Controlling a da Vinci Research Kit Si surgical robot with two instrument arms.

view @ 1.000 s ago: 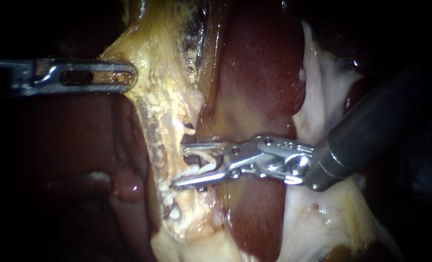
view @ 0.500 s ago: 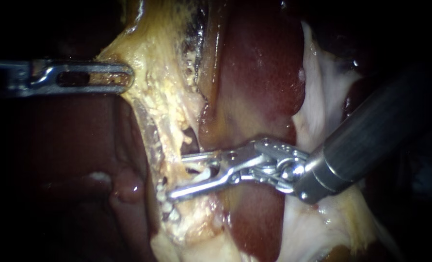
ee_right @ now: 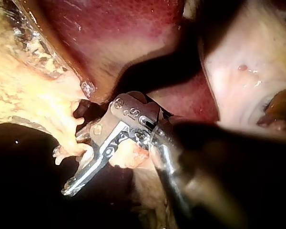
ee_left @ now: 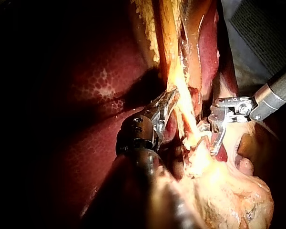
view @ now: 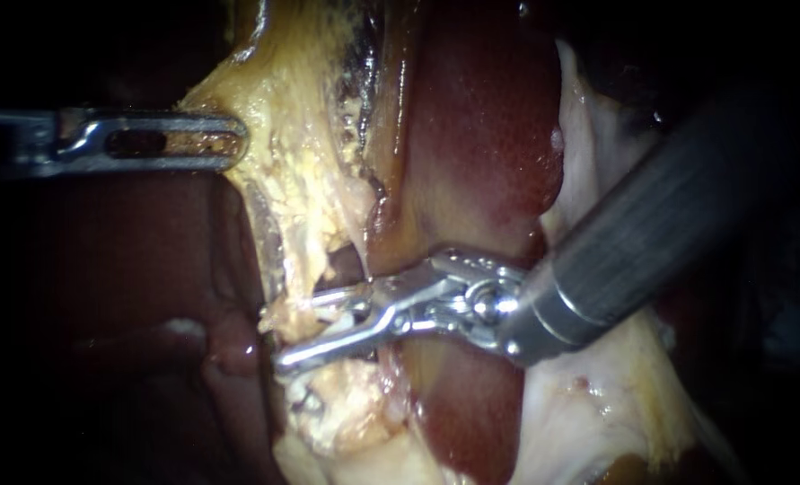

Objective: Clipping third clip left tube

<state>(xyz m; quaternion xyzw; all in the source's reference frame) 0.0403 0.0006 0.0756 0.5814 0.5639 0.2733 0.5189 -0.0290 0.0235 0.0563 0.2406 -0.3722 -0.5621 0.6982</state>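
Right pincer (view: 296, 330) gapes around the pale stringy left tube (view: 341, 313) at 7 o'clock, set to clip. Left pincer (view: 236, 143) clamps yellow fatty tissue (view: 301, 171) at 10 o'clock, likely tensioning it.

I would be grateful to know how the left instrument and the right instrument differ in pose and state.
The left instrument lies level, shut on the yellow tissue; the right instrument slants in lower down and stands open astride a pale strand. The left's tip is broad and slotted, the right's thin and forked. Both are slender metal.
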